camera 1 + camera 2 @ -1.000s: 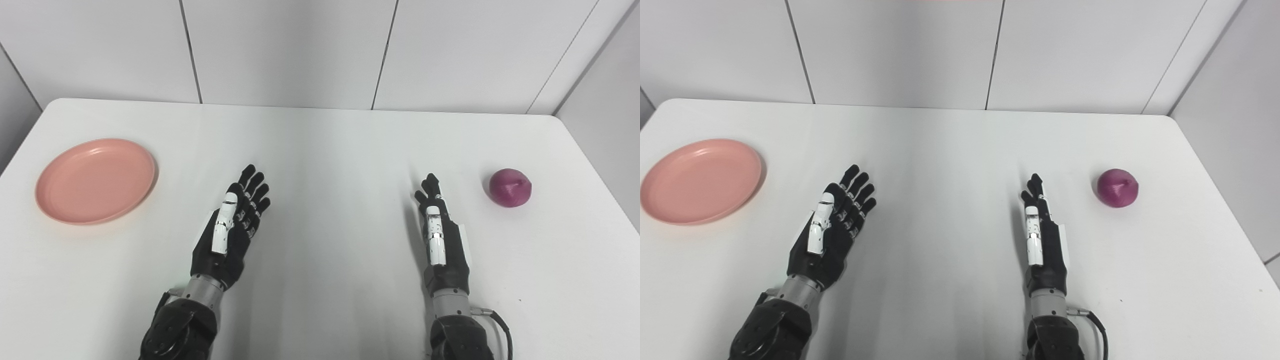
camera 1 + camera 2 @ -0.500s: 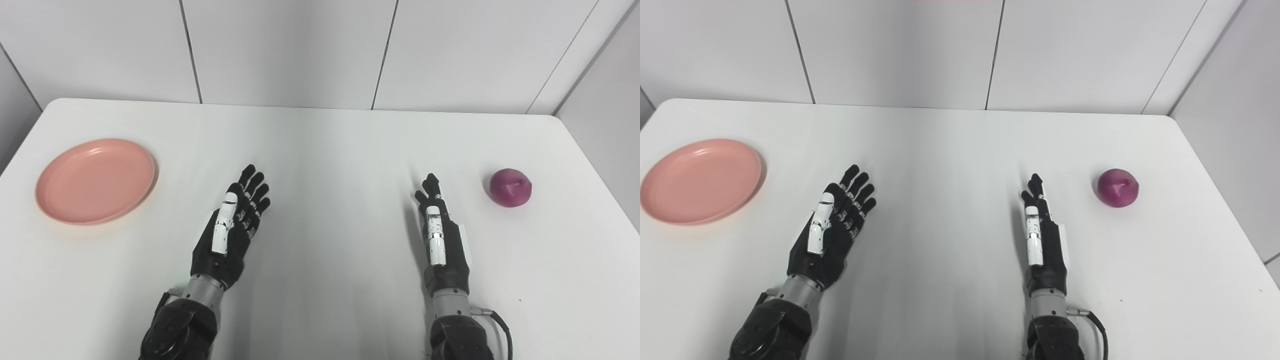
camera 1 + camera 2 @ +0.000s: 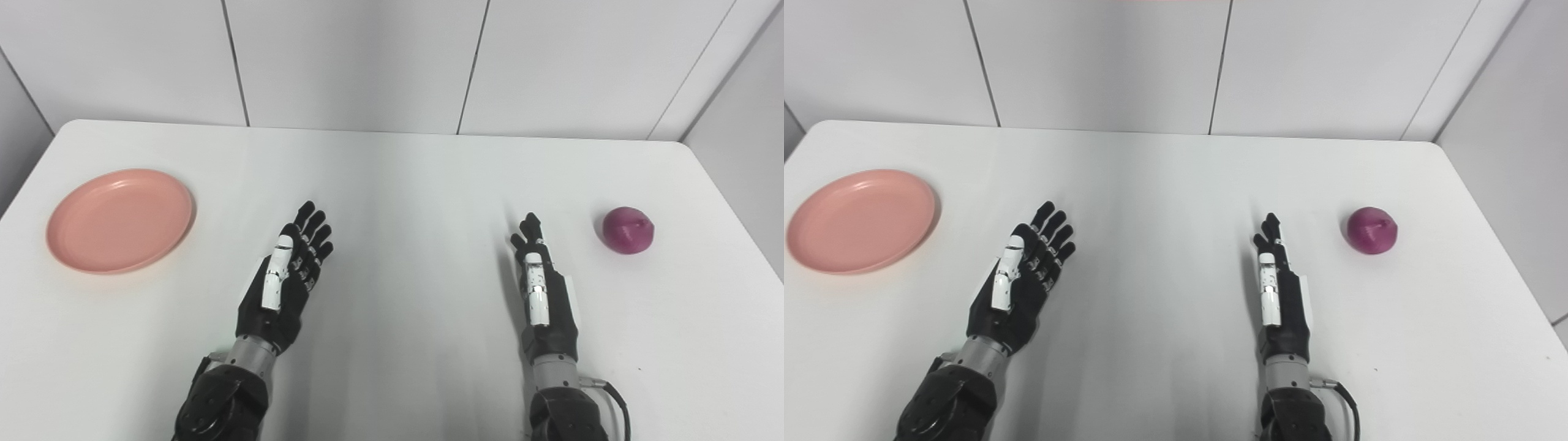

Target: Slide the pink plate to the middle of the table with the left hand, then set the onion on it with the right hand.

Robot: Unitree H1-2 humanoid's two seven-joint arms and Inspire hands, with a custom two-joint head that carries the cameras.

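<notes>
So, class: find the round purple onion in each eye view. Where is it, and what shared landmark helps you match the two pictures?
Left eye view: the round purple onion lies at the right, near the picture's edge.
Right eye view: the onion lies further in from that edge.
Shared landmark: the black right hand, just left of the onion and apart from it in both.

No legible text (none anywhere)
</notes>
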